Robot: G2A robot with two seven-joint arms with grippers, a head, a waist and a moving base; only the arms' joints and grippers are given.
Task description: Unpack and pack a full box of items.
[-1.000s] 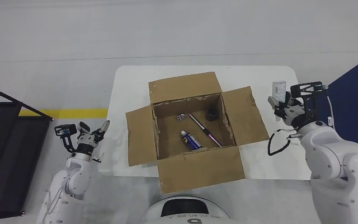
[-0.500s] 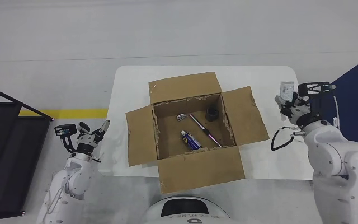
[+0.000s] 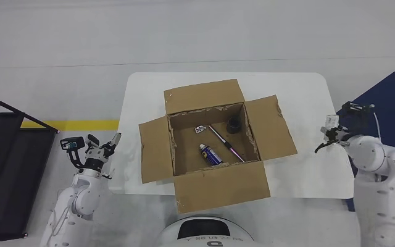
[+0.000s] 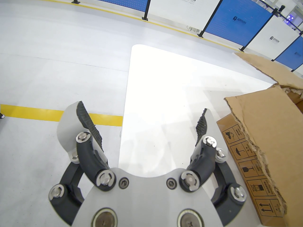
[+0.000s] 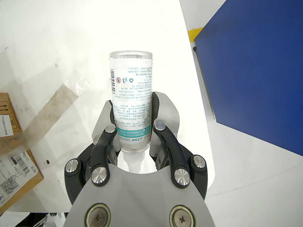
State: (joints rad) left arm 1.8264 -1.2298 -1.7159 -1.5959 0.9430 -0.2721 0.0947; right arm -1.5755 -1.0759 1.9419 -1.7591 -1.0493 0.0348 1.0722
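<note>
An open cardboard box (image 3: 216, 170) stands mid-table with its flaps spread. Inside lie a blue spray can (image 3: 210, 154), a thin pink-and-silver rod (image 3: 225, 143), a black round item (image 3: 234, 126) and a small white piece (image 3: 199, 129). At the table's right edge my right gripper (image 3: 333, 125) (image 5: 132, 100) is shut on a clear bottle (image 5: 131, 90) with a printed white label, its base pointing away from the wrist. My left gripper (image 3: 102, 148) (image 4: 142, 109) hangs open and empty just off the table's left edge, beside the box's side (image 4: 255, 142).
The white table (image 3: 296, 92) has bare room right of the box and along the left strip (image 4: 165, 83). A blue surface (image 5: 248, 60) lies right of the table. A black frame (image 3: 18, 167) stands on the floor at the left.
My right arm has carried the bottle rightward and nearer, from over the table's right part out to its right edge. The left arm has not moved.
</note>
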